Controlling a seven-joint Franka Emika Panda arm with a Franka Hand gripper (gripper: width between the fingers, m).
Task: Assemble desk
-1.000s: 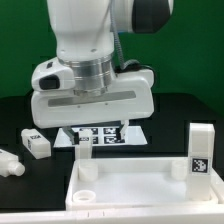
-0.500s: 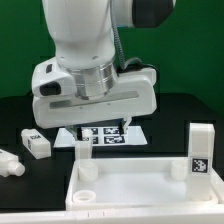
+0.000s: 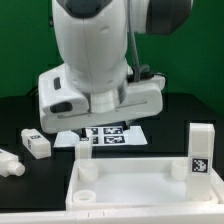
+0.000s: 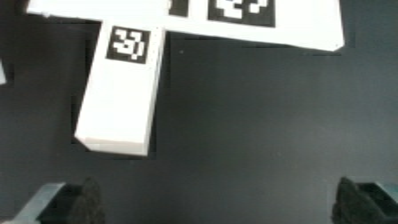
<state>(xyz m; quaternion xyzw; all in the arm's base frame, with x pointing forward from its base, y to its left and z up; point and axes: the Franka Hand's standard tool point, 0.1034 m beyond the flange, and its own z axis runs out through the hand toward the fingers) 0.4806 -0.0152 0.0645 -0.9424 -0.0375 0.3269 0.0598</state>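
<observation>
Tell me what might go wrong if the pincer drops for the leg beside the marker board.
1. The leg lies off-centre below the open pincer, roughly in line with one finger; a straight descent may strike it.
2. Its end meets the marker board; a finger could catch that edge.

Green backdrop [image 3: 20,40], black table [image 3: 182,113]
</observation>
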